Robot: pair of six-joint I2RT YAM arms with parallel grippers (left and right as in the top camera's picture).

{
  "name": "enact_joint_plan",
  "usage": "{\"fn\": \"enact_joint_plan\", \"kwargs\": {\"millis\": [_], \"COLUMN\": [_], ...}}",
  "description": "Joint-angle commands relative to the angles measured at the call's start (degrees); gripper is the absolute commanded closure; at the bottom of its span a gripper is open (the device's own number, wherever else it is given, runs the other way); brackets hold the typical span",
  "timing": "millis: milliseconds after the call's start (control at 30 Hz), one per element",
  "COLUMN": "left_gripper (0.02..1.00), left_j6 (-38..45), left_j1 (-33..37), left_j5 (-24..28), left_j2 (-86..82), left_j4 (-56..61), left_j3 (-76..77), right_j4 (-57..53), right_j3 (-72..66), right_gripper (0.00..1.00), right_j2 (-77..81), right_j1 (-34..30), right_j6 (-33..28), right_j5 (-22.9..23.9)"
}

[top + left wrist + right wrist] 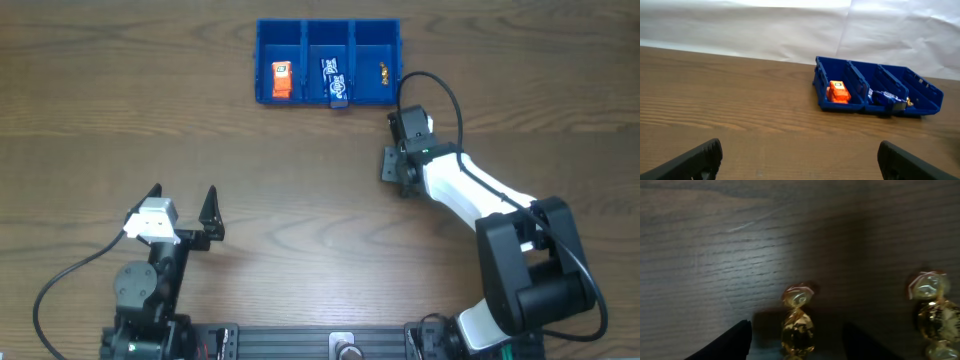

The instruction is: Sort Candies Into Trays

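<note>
Gold candy (pixel 796 325), shiny crinkled foil, twisted end

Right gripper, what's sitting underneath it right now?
A gold-wrapped candy lies on the wooden table between the right gripper's open fingers, with a second gold candy off to one side. Seen from overhead, the arm hides both.
</note>
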Motion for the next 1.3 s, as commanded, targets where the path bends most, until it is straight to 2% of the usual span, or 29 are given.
{"fn": "enact_joint_plan", "kwargs": {"millis": [33,100,167,233,400,533,667,800,900,1033,1133,1233,1300], "left_gripper": [0.020,0.023,0.020,0.020,0.023,0.023,0.020,0.020,0.020,0.020,0.020,0.020,0.023], "left_j6": [0.8,0.8,0.8,0.8,0.8,0.8,0.8,0.8,0.8,0.8,0.8,0.8,0.8], "left_j1": [0.2,0.2,0.2,0.2,0.2,0.2,0.2,0.2,0.2,0.2,0.2,0.2,0.2], "left_j5": [0.5,0.5,0.5,0.5,0.5,0.5,0.5,0.5,0.5,0.5,0.5,0.5,0.5], "left_j2": [-0.3,-0.3,-0.3,-0.3,-0.3,-0.3,-0.3,-0.3,-0.3,-0.3,-0.3,-0.3,-0.3], "left_j4": [-2.4,-2.4,-2.4,-2.4,-2.4,-2.4,-2.4,-2.4,-2.4,-2.4,-2.4,-2.4,-2.4], "left_j3": [-0.9,-0.9,-0.9,-0.9,-0.9,-0.9,-0.9,-0.9,-0.9,-0.9,-0.9,-0.9,-0.9], "right_j4": [1.2,1.4,1.5,1.4,0.1,-1.0,-8.4,-19.9,-22.0,-22.0,-21.6,-19.8,-19.8], "right_j3": [-0.1,-0.1,-0.1,-0.1,-0.1,-0.1,4.3,21.4,36.7,54.8,61.0,61.6,61.6], "right_gripper": [0.437,0.472,0.538,0.649,0.792,0.855,0.882,0.882,0.875,0.873,0.873,0.871,0.871], "right_j2": [2.6,3.1,3.1,3.1,3.1,2.2,-8.6,-12.6,-7.1,6.3,14.2,19.6,22.1], "right_j1": [-0.5,-0.5,-0.5,-0.5,0.0,0.9,3.8,5.5,4.6,2.7,2.2,1.3,1.2], "right_j6": [-1.1,-1.3,-1.3,-1.3,-1.2,-1.0,-1.3,-3.4,-8.3,-13.9,-14.4,-14.4,-14.2], "right_j5": [2.1,2.1,2.1,2.1,2.0,1.3,1.0,6.0,9.4,10.3,9.7,6.5,5.9]}}
